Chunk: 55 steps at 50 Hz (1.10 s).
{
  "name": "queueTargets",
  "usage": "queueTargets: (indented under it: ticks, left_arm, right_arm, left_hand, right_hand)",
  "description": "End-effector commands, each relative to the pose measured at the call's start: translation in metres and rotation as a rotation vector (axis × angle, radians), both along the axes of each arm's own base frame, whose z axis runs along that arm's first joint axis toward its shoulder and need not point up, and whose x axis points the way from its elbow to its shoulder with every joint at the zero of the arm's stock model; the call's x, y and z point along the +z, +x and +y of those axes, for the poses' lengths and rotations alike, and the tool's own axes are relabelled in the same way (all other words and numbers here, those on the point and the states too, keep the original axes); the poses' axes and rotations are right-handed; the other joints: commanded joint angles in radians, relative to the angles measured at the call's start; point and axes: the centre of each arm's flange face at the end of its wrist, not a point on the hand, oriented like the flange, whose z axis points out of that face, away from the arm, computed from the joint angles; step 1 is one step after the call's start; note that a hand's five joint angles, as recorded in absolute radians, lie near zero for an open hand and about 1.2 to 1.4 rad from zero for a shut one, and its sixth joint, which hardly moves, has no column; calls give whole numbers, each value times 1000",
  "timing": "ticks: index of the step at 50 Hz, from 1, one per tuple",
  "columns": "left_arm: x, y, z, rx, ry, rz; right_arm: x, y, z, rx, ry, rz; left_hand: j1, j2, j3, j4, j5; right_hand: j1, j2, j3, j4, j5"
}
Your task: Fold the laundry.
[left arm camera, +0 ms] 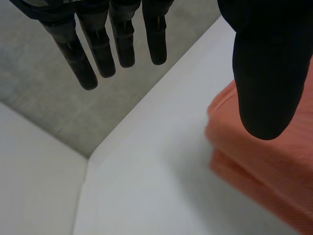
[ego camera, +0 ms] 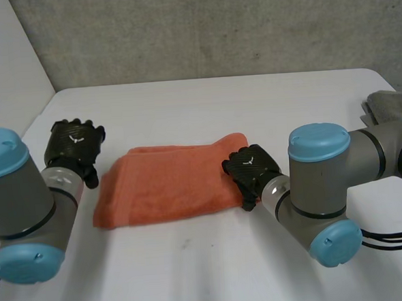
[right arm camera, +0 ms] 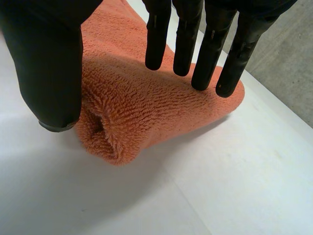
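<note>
Head view places the orange towel (ego camera: pixel 169 183) near the middle of the table (ego camera: pixel 218 101), already folded into a thick, layered strip. Its long axis runs parallel to the table's front edge, from one arm toward the other. The right robot hand (ego camera: pixel 251 169) is at the towel's right end. In the right wrist view its fingers (right arm camera: pixel 186 44) are straight and poised over the top of the rounded fold, and the thumb stands apart beside the open end of the fold, so the hand is spread and clamps nothing. Contact with the pile cannot be confirmed. The left robot hand (ego camera: pixel 74 148) is just off the towel's left end and clear of it. In the left wrist view its fingers (left arm camera: pixel 98 54) are straight and separated from the thumb, holding nothing, with the towel's stacked edge lying on the thumb side. A grey cloth (ego camera: pixel 389 105) lies at the table's right edge. Judgement: the right robot hand is nearer but the left robot hand is the one to make the next fold, which would lift the left end.
</note>
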Motion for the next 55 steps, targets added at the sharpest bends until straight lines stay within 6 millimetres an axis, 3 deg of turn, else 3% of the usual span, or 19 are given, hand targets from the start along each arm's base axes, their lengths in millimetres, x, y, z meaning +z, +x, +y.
queueTargets:
  ticks: [1, 8, 26, 28, 32, 34, 38, 42, 43, 47, 51, 54, 55]
  left_arm:
    - [-16, 0, 30, -116, 141, -31]
    - [-35, 5, 44, -114, 264, -62]
    - [-71, 0, 16, -98, 242, -62]
    - [-74, 0, 16, -99, 248, -65]
    - [-75, -2, 12, -99, 243, -64]
    - [-74, -4, 7, -98, 235, -65]
    - [-62, -11, -11, -104, 157, -87]
    - [-21, -28, -37, -115, -23, -121]
    - [1, -39, -46, -115, -118, -110]
    - [44, -63, -53, -124, -319, -37]
    - [64, -74, -40, -142, -437, 26]
    - [56, -73, -30, -154, -427, 30]
    - [43, -69, -27, -153, -389, 15]
  right_arm:
    - [0, 0, -1, -2, 0, 0]
    - [1, 0, -1, -2, -2, -2]
    - [-2, -3, 0, -6, 7, 4]
    - [-2, -3, -1, -9, 6, 5]
    - [-1, -3, -2, -11, 5, 4]
    - [-1, -3, -2, -11, 4, 3]
    - [0, -4, -3, -14, 1, 2]
    - [3, -4, -4, -18, -5, -2]
    - [4, -4, -4, -21, -7, -2]
    - [6, -6, -5, -42, -15, -1]
    - [7, -6, -7, -53, -27, -11]
    - [8, -5, -8, -55, -31, -21]
    - [9, -5, -8, -54, -32, -22]
  left_hand:
    - [136, 153, 150, 158, 166]
    - [154, 171, 168, 176, 184]
    - [292, 309, 306, 313, 322]
    - [394, 411, 408, 416, 424]
    - [949, 966, 963, 970, 978]
    - [1020, 1037, 1034, 1041, 1049]
    - [1020, 1037, 1034, 1041, 1049]
    - [1020, 1037, 1034, 1041, 1049]
    - [1020, 1037, 1034, 1041, 1049]
    - [1020, 1037, 1034, 1041, 1049]
    - [1020, 1037, 1034, 1041, 1049]
    - [1020, 1037, 1034, 1041, 1049]
    - [1020, 1037, 1034, 1041, 1049]
  right_hand:
    - [169, 92, 89, 91, 110]
    - [169, 92, 89, 91, 110]
    - [175, 98, 95, 97, 115]
    - [175, 98, 95, 97, 115]
    - [178, 101, 98, 100, 118]
    - [181, 104, 101, 103, 121]
    - [187, 110, 106, 109, 127]
    - [187, 110, 106, 109, 127]
    - [187, 110, 106, 109, 127]
    - [187, 110, 106, 109, 127]
    - [181, 104, 101, 103, 121]
    - [181, 104, 101, 103, 121]
    - [181, 104, 101, 103, 121]
